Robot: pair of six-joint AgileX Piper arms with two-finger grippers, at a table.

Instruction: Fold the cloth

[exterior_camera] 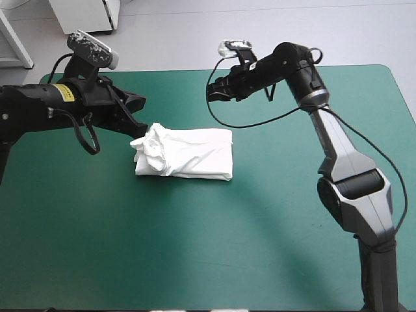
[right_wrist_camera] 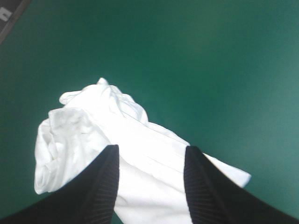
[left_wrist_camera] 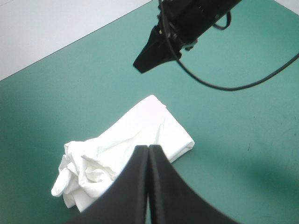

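In the high view, the T-shirt (exterior_camera: 185,154) lies as a folded oblong bundle on the teal-green worktop (exterior_camera: 195,253), left of centre and somewhat nearer the far edge than the near one. The part toward the right arm is smooth and flat, while the end toward the left arm is bunched into loose wrinkles. The left tool (exterior_camera: 133,114) hangs high above that bunched end. The right tool (exterior_camera: 214,91) is raised beyond the bundle's far edge, clear of the cloth. In the left wrist view, that tool's black fingers (left_wrist_camera: 135,186) meet in one pointed arch, pressed together with nothing between them. The bundle lies under and just ahead of them, and the tips do not touch it. The right tool shows farther off, above bare cover beyond the bundle. In the right wrist view, the fingers (right_wrist_camera: 100,186) stand apart and grip nothing, and the white cloth shows through the gap below them, its wrinkled end ahead. Since neither tool holds the cloth, we judge the folding to be largely done, with only the untidy end left to settle. A closed tool high above that end suits pressing or nudging it flat, and an open one above the bundle suits a fresh grasp. The loose wrinkles could spring the fold open.
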